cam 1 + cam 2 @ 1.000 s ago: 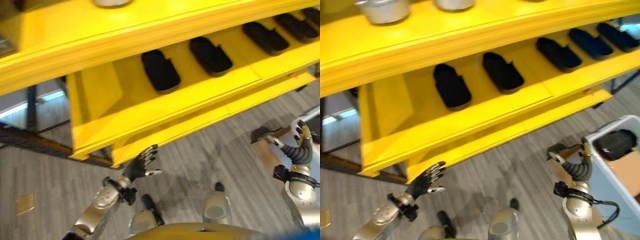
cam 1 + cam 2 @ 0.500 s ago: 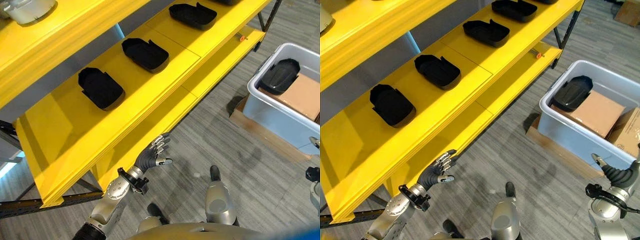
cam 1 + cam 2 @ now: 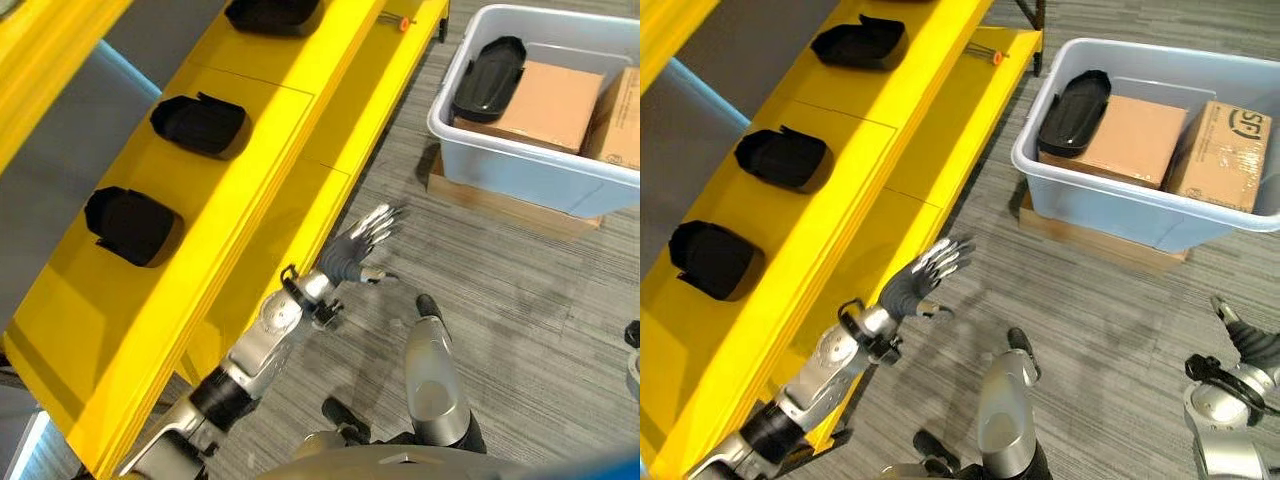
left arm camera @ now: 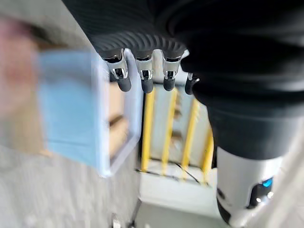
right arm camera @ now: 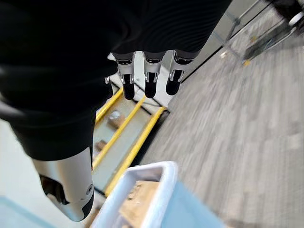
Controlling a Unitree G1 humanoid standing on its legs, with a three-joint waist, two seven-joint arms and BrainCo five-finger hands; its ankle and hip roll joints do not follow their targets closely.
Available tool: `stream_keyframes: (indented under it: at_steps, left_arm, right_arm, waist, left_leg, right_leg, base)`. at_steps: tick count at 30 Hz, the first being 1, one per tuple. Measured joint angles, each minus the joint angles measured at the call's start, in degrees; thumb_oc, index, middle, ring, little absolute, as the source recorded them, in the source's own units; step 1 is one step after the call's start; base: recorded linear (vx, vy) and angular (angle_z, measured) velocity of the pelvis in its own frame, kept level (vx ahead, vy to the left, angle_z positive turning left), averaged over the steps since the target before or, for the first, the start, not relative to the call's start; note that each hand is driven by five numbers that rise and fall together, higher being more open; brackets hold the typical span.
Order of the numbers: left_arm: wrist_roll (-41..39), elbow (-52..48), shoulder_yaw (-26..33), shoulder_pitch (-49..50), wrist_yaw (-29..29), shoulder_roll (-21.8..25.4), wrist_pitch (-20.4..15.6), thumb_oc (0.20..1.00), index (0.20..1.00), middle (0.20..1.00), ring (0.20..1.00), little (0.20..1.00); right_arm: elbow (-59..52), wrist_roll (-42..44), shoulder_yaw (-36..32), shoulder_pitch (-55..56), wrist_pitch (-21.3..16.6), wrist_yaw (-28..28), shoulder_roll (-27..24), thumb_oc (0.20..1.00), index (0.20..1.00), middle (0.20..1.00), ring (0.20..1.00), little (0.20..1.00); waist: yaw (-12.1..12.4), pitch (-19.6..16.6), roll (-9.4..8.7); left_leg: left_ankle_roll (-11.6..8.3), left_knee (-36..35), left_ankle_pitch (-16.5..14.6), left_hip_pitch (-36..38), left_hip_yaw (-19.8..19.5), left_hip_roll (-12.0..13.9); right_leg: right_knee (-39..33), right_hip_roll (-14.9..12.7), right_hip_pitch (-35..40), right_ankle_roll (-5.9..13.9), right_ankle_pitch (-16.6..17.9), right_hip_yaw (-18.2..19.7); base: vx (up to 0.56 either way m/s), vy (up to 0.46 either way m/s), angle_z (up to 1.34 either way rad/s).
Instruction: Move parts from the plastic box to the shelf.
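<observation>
Left hand (image 3: 912, 283) open, empty, by yellow metal shelf (image 3: 855, 150), right hand (image 5: 145, 78) open, black moulded part (image 3: 1074, 108) in pale-blue plastic box (image 3: 1110, 215) w/ cardboard cartons (image 3: 1127, 138).

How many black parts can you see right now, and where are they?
4: three black parts on the yellow shelf, at and, and one in the plastic box at. More may lie outside the view.

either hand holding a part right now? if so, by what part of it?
Nothing is held. The left hand is open over the floor; the right hand has straight fingers, empty. One black part lies in the plastic box.
</observation>
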Motion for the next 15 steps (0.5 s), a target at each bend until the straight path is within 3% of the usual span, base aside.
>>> stream_keyframes:
  at_steps: [1, 2, 3, 4, 5, 6, 7, 8, 9, 10, 12, 13, 14, 15]
  left_arm:
    - [-1.06, -1.97, 1.74, 1.41, 2.04, 0.75, -0.2, 1.0, 1.0, 1.0, 1.0, 1.0]
    - [-1.71, -0.63, 3.46, 2.3, 4.52, 0.6, -0.4, 1.0, 1.0, 1.0, 1.0, 1.0]
    - [-1.68, 1.6, 4.48, 3.07, 6.72, 0.01, 0.04, 1.0, 1.0, 1.0, 1.0, 1.0]
    - [-1.68, 3.42, 5.45, 4.76, 8.19, 0.39, 0.24, 1.0, 1.0, 1.0, 1.0, 1.0]
    - [-1.68, 5.7, 5.53, 4.52, 9.22, 0.14, 1.34, 1.0, 1.0, 1.0, 1.0, 1.0]
    - [-1.65, 6.24, 5.65, 6.46, 9.51, -0.86, 2.67, 1.0, 1.0, 1.0, 1.0, 1.0]
    - [-1.65, 4.95, 8.82, 13.99, 8.72, -1.24, 4.12, 1.0, 1.0, 1.0, 1.0, 1.0]
    - [-1.56, 4.95, 8.61, 16.23, 8.17, -0.37, 5.39, 1.0, 1.0, 1.0, 1.0, 1.0]
    - [-0.84, 7.22, 8.87, 16.46, 7.19, -1.46, 5.31, 1.0, 1.0, 1.0, 1.0, 1.0]
    - [-0.71, 8.15, 8.92, 16.79, 6.85, -1.14, 5.59, 1.0, 1.0, 1.0, 1.0, 1.0]
    - [-0.42, 7.68, 9.11, 17.88, 5.92, 0.42, 6.03, 1.0, 1.0, 1.0, 1.0, 1.0]
    - [0.64, 7.78, 9.42, 18.52, 5.81, 1.28, 6.19, 1.0, 1.0, 1.0, 1.0, 1.0]
    - [1.18, 7.85, 9.68, 19.03, 5.76, 1.99, 6.5, 1.0, 1.0, 1.0, 1.0, 1.0]
    - [1.29, 7.77, 9.47, 19.41, 5.01, 2.41, 6.48, 1.0, 1.0, 1.0, 1.0, 1.0]
  right_arm:
    - [-0.8, -0.83, 4.28, -3.94, 0.13, 2.75, 0.57, 1.0, 1.0, 1.0, 1.0, 1.0]
    - [-2.91, -2.61, 8.79, -6.69, -0.27, 5.98, 2.32, 1.0, 1.0, 1.0, 1.0, 1.0]
    - [-4.37, -3.84, 12.43, -6.25, -0.58, 8.99, 3.44, 1.0, 1.0, 1.0, 1.0, 1.0]
    - [-5.54, -4.25, 14.93, -5.48, -0.6, 11.18, 3.62, 1.0, 1.0, 1.0, 1.0, 1.0]
    - [-6.09, -4.25, 14.13, -2.38, -0.55, 12.84, 3.51, 1.0, 1.0, 1.0, 1.0, 1.0]
    - [-5.99, -4.08, 12.62, 0.58, 0.07, 13.45, 1.4, 1.0, 1.0, 1.0, 1.0, 1.0]
    - [-7.53, -4.05, 10.49, 5.8, 1.4, 14.54, 1.86, 1.0, 1.0, 1.0, 1.0, 1.0]
    - [-9.6, -4.04, 9.2, 11.05, 1.7, 14.21, 3.78, 1.0, 1.0, 1.0, 1.0, 1.0]
    - [-8.81, -3.76, 8.86, 12.25, 2.33, 13.55, 4.49, 1.0, 1.0, 1.0, 1.0, 1.0]
    - [-8.4, -2.94, 9.14, 12.07, 3.27, 13.37, 5.74, 1.0, 1.0, 1.0, 1.0, 1.0]
    - [-8.64, -2.94, 11.86, 9.77, 3.27, 12.65, 6.47, 1.0, 1.0, 1.0, 1.0, 1.0]
    - [-8.17, -3.03, 13.07, 7.35, 3.2, 12.69, 7.35, 1.0, 1.0, 1.0, 1.0, 1.0]
    - [-8.25, -2.9, 13.8, 4.83, 3.21, 12.54, 9.58, 1.0, 1.0, 1.0, 1.0, 1.0]
    - [-8.62, -2.91, 14.17, 3.44, 2.9, 12.54, 9.69, 1.0, 1.0, 1.0, 1.0, 1.0]
  waist:
    - [1.02, 0.03, -1.2]
    - [5.68, 0.14, -2.97]
    - [8.28, -0.99, -5.29]
    - [8.61, -2.2, -8.04]
    - [8.03, -2.4, -9.3]
    - [8.51, -4.19, -4.58]
    - [11.22, -7.57, -1.29]
    - [9.05, -9.92, -4.38]
    - [8.62, -9.14, -4.37]
    - [8.99, -9.37, -5.83]
    - [10.27, -8.5, -7.28]
    - [11.76, -7.88, -7.73]
    - [12.46, -7.38, -9.33]
    - [13.1, -7.45, -9.28]
  left_leg:
    - [-2.73, 4.37, -0.2, 0.35, -3.07, 1.77]
    - [0.57, 11.41, 0.84, 1.48, -8.79, 3.13]
    - [0.9, 14.07, -4.02, 2.11, -15.95, 1.44]
    - [-0.28, 12.06, -11.43, 1.8, -20.02, -1.8]
    - [0.06, 10.72, -14.14, -1.44, -21.32, -4.84]
    - [4.64, 8.44, -16.88, -9.39, -22.23, -4.54]
    - [5.91, 12.94, -15.0, -13.08, -25.59, -1.79]
    - [4.99, 10.46, -13.59, -11.76, -26.28, -3.81]
    - [3.43, 8.53, -11.15, -10.36, -28.24, -4.05]
    - [2.89, 6.5, -9.85, -10.1, -28.52, -6.5]
    - [5.08, 1.92, -7.18, -8.63, -28.31, -11.09]
    - [6.37, -0.42, -2.49, -6.53, -27.61, -11.67]
    - [5.66, -1.99, -0.07, -5.2, -29.09, -12.07]
    - [5.64, -2.33, -0.74, -4.75, -28.0, -11.99]
  right_leg:
    - [-1.35, 1.97, -0.4, -0.6, -0.31, 0.3]
    - [-4.81, 3.63, 1.72, -2.26, -1.57, 0.53]
    - [-6.34, 3.83, 2.81, -2.74, -1.97, 0.2]
    - [-7.15, 4.05, 3.79, -2.27, -0.68, 2.6]
    - [-8.06, 4.67, 6.12, -0.26, 0.76, 3.57]
    - [-8.64, 6.98, 5.86, 8.36, 0.2, 2.1]
    - [14.74, 14.29, 1.92, 3.14, -7.8, 9.86]
    - [4.22, 9.79, 11.32, 3.36, -12.76, 10.63]
    - [-2.0, 9.36, 14.78, -2.3, -10.28, 8.84]
    - [-5.57, 8.18, 16.13, -2.75, -7.98, 8.15]
    - [-10.29, 8.3, 18.45, -4.0, -5.41, 7.71]
    - [-10.38, 9.52, 18.88, -4.23, -5.1, 7.76]
    - [-10.42, 9.22, 19.88, -3.85, -4.85, 7.55]
    - [-10.88, 9.28, 20.47, -3.55, -5.04, 7.32]
  base:
    - [0.36, -0.234, -2.66]
    - [0.24, -0.238, -3.7]
    - [0.17, -0.254, -3.59]
    - [0.12, -0.203, -2.24]
    - [0.13, -0.164, -1.43]
    - [0.19, -0.105, -1.99]
    - [0.17, -0.065, -1.13]
    - [0.17, -0.041, -0.41]
    - [0.08, 0.019, 0.93]
    - [0.09, 0.036, 0.51]
    - [0.09, 0.059, 0.19]
    - [0.14, 0.073, 0.03]
    - [0.17, 0.078, 0.02]
    - [0.15, 0.09, 0.26]
